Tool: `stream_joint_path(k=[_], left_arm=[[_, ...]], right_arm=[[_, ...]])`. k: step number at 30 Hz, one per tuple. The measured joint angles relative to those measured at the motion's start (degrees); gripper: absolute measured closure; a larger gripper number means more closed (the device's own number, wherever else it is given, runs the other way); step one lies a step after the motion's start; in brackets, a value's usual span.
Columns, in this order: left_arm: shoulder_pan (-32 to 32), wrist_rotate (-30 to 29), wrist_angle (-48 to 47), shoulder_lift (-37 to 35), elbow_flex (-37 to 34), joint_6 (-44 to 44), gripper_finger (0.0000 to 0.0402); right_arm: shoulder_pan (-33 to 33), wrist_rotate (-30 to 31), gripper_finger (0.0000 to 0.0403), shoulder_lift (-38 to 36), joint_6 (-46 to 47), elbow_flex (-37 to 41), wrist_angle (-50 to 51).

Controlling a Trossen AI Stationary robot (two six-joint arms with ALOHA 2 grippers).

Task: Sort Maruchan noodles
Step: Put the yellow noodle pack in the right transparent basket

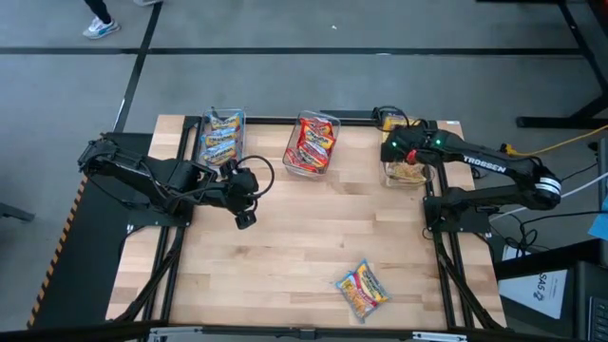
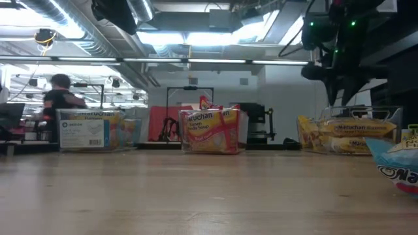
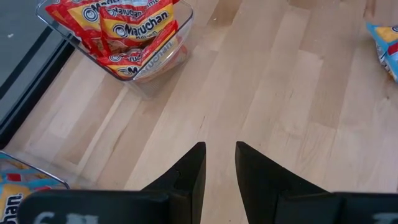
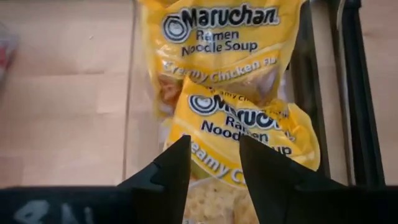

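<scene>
Three clear bins stand along the far edge. The left bin [image 1: 220, 138] holds blue Maruchan noodles, the middle bin [image 1: 312, 142] red ones [image 3: 127, 28], and the right bin [image 1: 407, 171] yellow ones [image 4: 224, 37]. My right gripper [image 4: 214, 146] hangs open above the right bin, over the top yellow packet [image 4: 249, 124] and clear of it. In the low view this gripper [image 2: 336, 91] is just above the bin [image 2: 349, 137]. My left gripper [image 3: 219, 149] stands open over bare table at the left, nothing between its fingers. One loose blue packet [image 1: 363, 290] lies flat near the front edge.
Bare wooden table spreads between the bins and the loose packet [image 2: 398, 166]. Black frame rails [image 1: 442, 256] run along both sides of the table. A person [image 2: 60, 98] is in the room far behind the table.
</scene>
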State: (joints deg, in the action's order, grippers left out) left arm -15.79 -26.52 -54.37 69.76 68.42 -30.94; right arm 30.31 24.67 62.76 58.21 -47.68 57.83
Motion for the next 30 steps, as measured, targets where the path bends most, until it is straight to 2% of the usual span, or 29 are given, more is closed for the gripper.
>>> stream_joint_path(k=[5,10,21,24,28,30], left_arm=[[0.01,0.0,0.0,0.0,0.0,0.0,0.0321],[0.02,0.0,-0.01,0.0,0.0,0.02,0.0321],[0.0,0.0,-0.02,0.0,0.0,0.1,0.0321],[0.0,0.0,-0.02,0.0,0.0,0.15,0.0321],[0.0,0.0,-0.02,-0.02,0.0,0.15,0.0321],[0.0,-0.12,-0.02,0.0,0.0,0.15,0.0321]], right_arm=[[2.14,0.08,0.0275,2.39,0.01,0.0,-1.25],[2.74,-3.87,0.0282,6.23,-0.46,0.0,-0.11],[2.71,-6.38,0.0286,14.23,-6.42,-0.01,-2.74],[2.71,-6.44,0.0309,14.82,-7.69,-0.04,-3.22],[2.71,-5.92,0.0377,14.6,-7.97,-0.04,-3.45],[2.71,-5.8,0.0394,14.58,-9.75,-0.04,-4.02]])
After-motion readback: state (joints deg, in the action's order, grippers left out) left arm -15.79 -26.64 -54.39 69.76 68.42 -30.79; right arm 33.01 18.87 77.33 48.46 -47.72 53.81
